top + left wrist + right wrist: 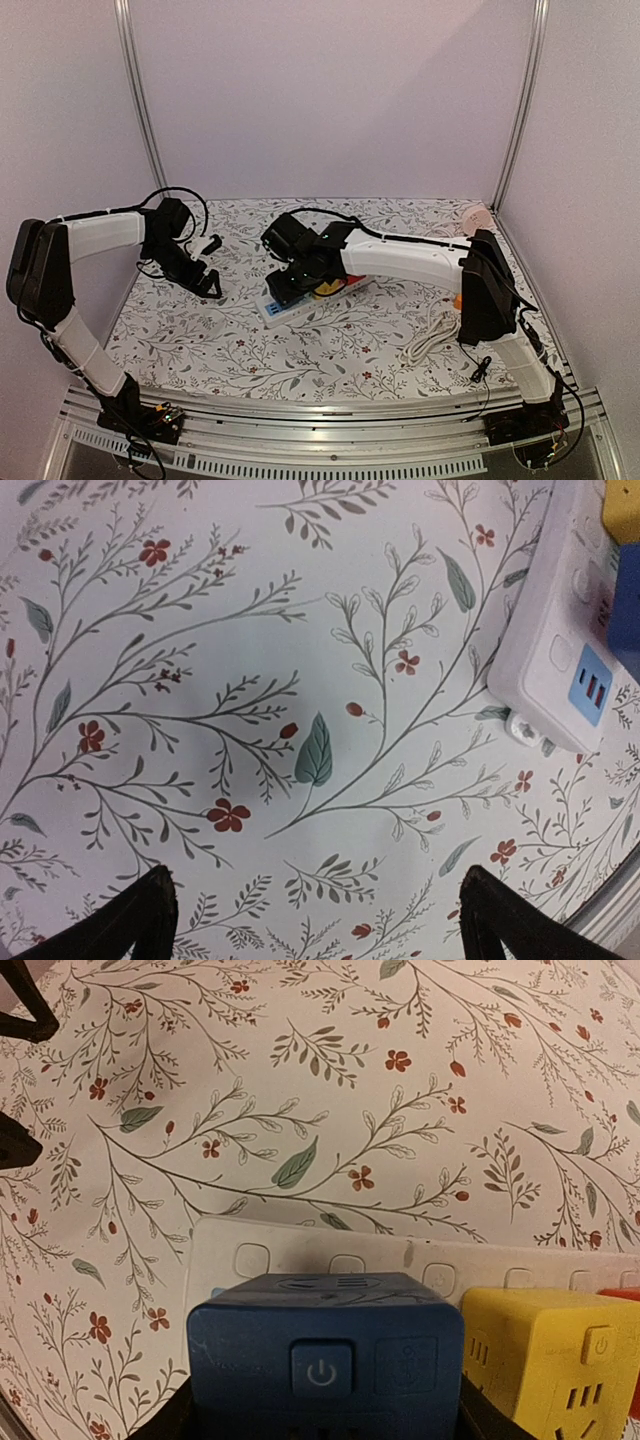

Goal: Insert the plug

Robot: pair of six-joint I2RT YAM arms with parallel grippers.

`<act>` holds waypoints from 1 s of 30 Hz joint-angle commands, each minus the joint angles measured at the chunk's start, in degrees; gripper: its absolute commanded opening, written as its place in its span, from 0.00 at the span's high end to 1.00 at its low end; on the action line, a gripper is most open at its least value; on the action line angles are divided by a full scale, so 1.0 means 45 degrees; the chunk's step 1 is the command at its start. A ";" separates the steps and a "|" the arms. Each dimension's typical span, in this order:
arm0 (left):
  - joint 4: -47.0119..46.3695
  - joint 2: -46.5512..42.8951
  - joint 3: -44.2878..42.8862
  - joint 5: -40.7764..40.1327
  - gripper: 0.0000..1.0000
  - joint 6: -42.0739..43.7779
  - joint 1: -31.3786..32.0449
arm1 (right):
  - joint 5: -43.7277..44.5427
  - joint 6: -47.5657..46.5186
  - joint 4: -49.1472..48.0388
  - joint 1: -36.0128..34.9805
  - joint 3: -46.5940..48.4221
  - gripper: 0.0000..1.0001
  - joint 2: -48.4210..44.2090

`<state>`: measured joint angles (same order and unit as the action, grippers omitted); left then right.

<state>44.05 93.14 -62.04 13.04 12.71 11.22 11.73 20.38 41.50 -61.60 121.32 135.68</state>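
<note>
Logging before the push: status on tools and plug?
Left tool open, empty, above the cloth beside the power strip. Right tool shut on blue plug, over the strip. Yellow plug close alongside; seating unclear.

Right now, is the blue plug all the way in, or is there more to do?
Nearly. Done: a yellow plug sits on the white power strip. In hand: the right gripper grips the blue plug at the strip, beside the yellow one; I cannot tell if it is fully home. Left: press down if needed, then let go. The left gripper is open and empty.
</note>
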 commanded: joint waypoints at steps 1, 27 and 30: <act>-0.0194 0.0072 0.0173 0.0095 0.03 0.0180 0.0118 | 0.0041 -0.0217 -0.0809 -0.0241 -0.0006 1.00 -0.0922; -0.0022 0.1227 -0.0139 -0.0195 0.05 0.0398 0.1705 | 0.0255 0.0146 -0.0205 -0.0039 -0.0398 1.00 -0.0157; -0.0022 0.1217 -0.0120 -0.0183 0.05 0.0421 0.1708 | 0.0294 0.0146 -0.0209 0.0047 -0.0454 1.00 -0.0136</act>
<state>44.21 98.70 -62.11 12.53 13.80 18.59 12.49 20.56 40.32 -62.15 119.52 134.10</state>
